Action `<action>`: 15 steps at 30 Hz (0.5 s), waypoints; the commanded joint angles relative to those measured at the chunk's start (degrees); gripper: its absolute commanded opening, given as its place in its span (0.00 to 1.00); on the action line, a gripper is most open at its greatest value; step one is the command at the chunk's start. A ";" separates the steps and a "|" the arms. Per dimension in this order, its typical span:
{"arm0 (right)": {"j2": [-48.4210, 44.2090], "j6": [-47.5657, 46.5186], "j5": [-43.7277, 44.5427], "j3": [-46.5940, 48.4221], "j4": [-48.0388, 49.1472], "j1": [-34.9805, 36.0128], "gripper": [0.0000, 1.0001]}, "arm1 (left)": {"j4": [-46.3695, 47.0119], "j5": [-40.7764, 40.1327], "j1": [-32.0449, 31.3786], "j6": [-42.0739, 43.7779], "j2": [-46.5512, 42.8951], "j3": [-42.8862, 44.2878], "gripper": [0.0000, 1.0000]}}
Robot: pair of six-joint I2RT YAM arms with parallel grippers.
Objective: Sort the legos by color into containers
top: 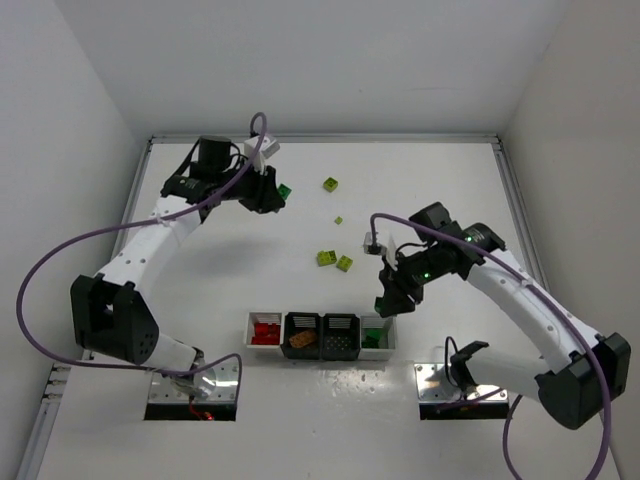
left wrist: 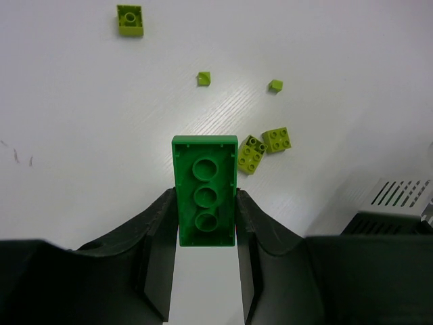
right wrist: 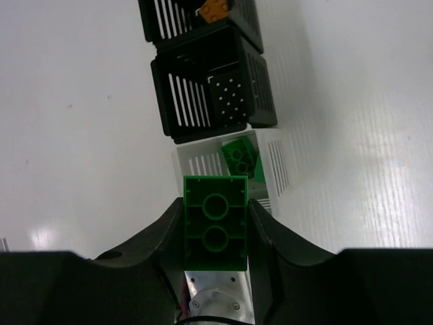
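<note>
The right gripper [right wrist: 216, 206] is clamped on the right-hand green brick [right wrist: 216, 233], pinching its long sides so the hollow underside faces the wrist camera. It hangs just short of the right white bin [right wrist: 270, 169], the end one in the row of containers [top: 320, 335]. A stored green brick [right wrist: 240, 157] already lies in there, so that is plainly where greens go, and I judge the drop comes next. The bin's mouth is much wider than the brick. The neighbouring black bin [right wrist: 210, 88] butts against it, so there is little slack past the rim on that side, while the outer side is open table [top: 230, 280].

Far across, the left gripper [left wrist: 205, 203] is closed on the left-hand green brick [left wrist: 205, 183] in the same way, near the back edge of the table. That brick is lifted clear of the surface. Its route to the same bin runs past the loose yellow-green bricks [top: 335, 260]. The right arm occupies that corner, so the left would do well to wait.
</note>
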 commanded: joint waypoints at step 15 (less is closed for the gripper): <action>9.58 -1.81 7.28 3.57 -0.83 9.73 0.14 | -0.62 3.21 1.84 -1.82 -4.32 1.15 0.11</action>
